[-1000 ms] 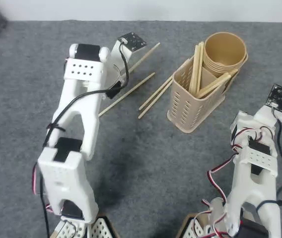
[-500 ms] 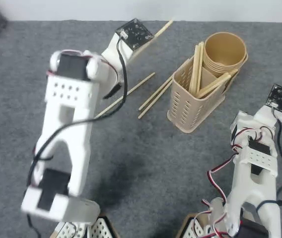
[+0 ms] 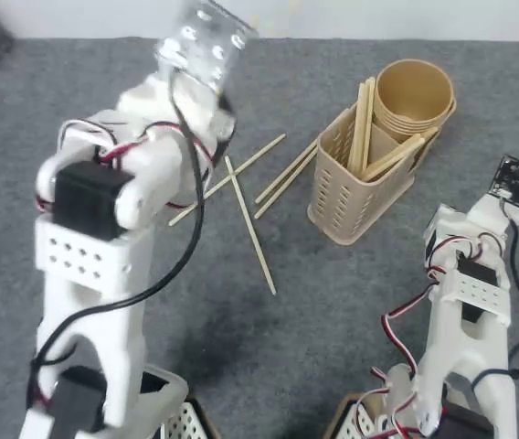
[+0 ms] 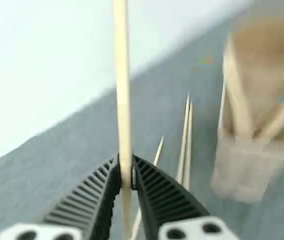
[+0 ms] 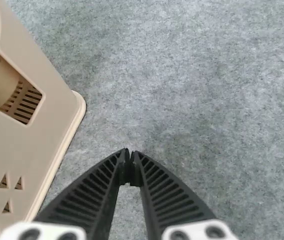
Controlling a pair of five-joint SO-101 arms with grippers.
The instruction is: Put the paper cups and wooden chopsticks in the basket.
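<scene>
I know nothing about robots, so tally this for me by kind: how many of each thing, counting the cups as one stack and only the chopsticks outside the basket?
Robot arms: 2
Basket: 1
Stack of paper cups: 1
Chopsticks outside the basket: 4 (1 held in the left gripper, 3 lying on the table)
Total: 8

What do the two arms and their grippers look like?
The left arm and right arm: white plastic shells with small holes, black motors. A black cable runs along the left one, red and white wires along the right. The left gripper and right gripper have black ribbed tapered fingers.
</scene>
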